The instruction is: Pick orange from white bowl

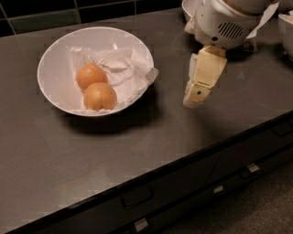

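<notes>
The white bowl [54, 77] stands on the dark counter at the left, lined with crumpled white paper [120, 64]. Two oranges lie in it, touching. The orange [100, 96] is the front one, slightly larger and paler. Its deeper-orange twin [91, 75] lies just behind it. My gripper [194, 99] hangs from the white arm housing [224, 23] at the upper right. It points down at the counter, to the right of the bowl and clear of its rim. It holds nothing that I can see.
A second white bowl [187, 6] sits at the back, mostly hidden behind the arm. Part of another bowl [286, 27] shows at the right edge. The counter's front edge runs diagonally, with drawers and handles [136, 197] below. A dark tiled wall is behind.
</notes>
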### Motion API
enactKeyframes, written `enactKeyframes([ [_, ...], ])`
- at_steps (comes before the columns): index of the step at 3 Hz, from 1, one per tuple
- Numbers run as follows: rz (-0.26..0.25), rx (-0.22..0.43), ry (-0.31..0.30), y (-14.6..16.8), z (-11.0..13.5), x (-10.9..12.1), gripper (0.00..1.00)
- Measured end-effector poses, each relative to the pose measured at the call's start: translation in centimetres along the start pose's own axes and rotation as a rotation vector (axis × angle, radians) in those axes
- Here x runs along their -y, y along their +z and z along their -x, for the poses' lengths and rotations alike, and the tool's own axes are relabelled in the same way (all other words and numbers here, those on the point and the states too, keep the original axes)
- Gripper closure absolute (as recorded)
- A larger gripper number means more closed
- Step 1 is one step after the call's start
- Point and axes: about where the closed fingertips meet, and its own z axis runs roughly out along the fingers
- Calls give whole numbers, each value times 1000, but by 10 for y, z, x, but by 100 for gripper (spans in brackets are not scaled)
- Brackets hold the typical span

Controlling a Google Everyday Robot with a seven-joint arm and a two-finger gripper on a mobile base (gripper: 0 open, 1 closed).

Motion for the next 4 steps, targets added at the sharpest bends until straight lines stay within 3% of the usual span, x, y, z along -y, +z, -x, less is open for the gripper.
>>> enactKeyframes([
  [2,18,139,86,46,61,55,0],
  [4,43,148,95,47,73,54,0],
])
